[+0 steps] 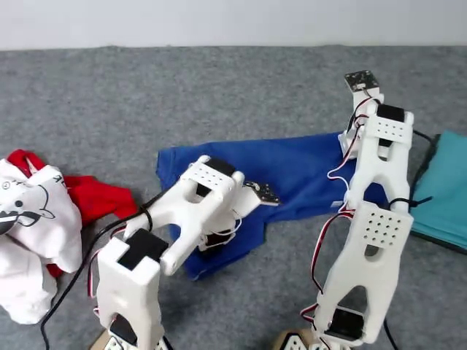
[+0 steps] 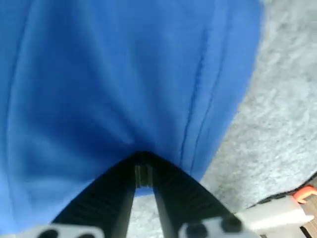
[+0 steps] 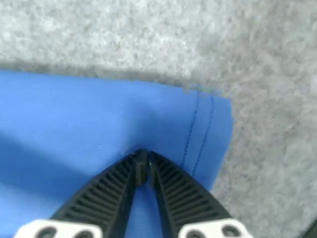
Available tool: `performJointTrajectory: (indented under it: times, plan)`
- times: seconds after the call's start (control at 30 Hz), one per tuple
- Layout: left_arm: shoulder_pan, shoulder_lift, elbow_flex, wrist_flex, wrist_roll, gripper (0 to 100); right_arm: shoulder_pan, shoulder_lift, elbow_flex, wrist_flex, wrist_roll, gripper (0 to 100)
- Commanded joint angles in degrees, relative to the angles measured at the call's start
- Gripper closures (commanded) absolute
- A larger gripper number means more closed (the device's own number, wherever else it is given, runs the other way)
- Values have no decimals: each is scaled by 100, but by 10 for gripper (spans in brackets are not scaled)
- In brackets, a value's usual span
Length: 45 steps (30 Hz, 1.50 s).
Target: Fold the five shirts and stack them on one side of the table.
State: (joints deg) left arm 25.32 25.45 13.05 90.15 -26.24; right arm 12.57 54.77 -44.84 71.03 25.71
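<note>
Lying spread across the middle of the grey tabletop (image 1: 146,95), the blue shirt (image 1: 292,171) is rumpled, with one end bunched toward the near side under the left arm (image 1: 182,219). The left claw (image 2: 142,163) is clenched on the blue shirt (image 2: 124,74): its two black ribbed jaws meet at the tips with a pinch of cloth between them, near an edge that carries a double line of stitching. Grey tabletop shows just beyond that edge.

The right claw (image 3: 142,161) is likewise clenched on the blue shirt (image 3: 99,114), gripping it close to a corner where the stitched hem runs alongside the tips. In the high view the right arm (image 1: 372,211) stands over the shirt's right end.

At the left edge of the tabletop a white shirt (image 1: 29,219) with a dark print lies crumpled on top of a red shirt (image 1: 95,197), which sticks out from under it toward the blue one without touching it. A teal shirt (image 1: 449,182) lies flat at the right edge, to the right of the right arm.
</note>
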Motion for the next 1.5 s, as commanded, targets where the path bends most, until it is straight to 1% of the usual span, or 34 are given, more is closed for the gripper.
performJointTrajectory:
  times: [0.0, 0.23, 0.37, 0.47, 0.57, 0.7, 0.77, 0.87, 1.0, 1.17, 1.27, 1.4, 1.47]
  plan:
    - [-290, 158, -13, 53, -185, 985, -40, 13, -554, -233, 62, 977]
    - [-809, 123, -31, 985, -870, 985, -40, 31, -1152, -268, 44, 977]
    - [-976, -413, -31, 1029, -905, 985, -48, 40, -1213, -259, 44, 977]
    - [-870, -967, -40, 1029, -905, 985, -66, 4, -1213, -119, 35, 978]
    - [-677, -1433, -40, 1029, -879, 985, -145, -48, -1248, 215, 35, 978]
    - [-580, -2101, -40, 1029, -870, 985, -303, -163, -1609, 1051, 26, 978]
    - [-642, -2470, -40, 1029, -844, 985, -391, -198, -1846, 1455, 26, 977]
    - [-897, -3033, -40, 1029, -589, 985, -505, -224, -2356, 2167, 26, 976]
    - [-1618, -3640, -40, 1029, -404, 985, -708, -207, -2998, 3108, 26, 973]
    - [-2963, -4088, -40, 1002, -255, 985, -822, -514, -2725, 3204, -70, 973]
    - [-3938, -4229, -40, 923, -255, 985, -1015, -1007, -1890, 3204, -62, 973]
    - [-5292, -4273, -31, 695, -44, 985, -1349, -2088, 9, 3196, 105, 973]
    - [-5802, -4246, -22, 651, -35, 985, -1604, -2668, 870, 3196, 281, 975]
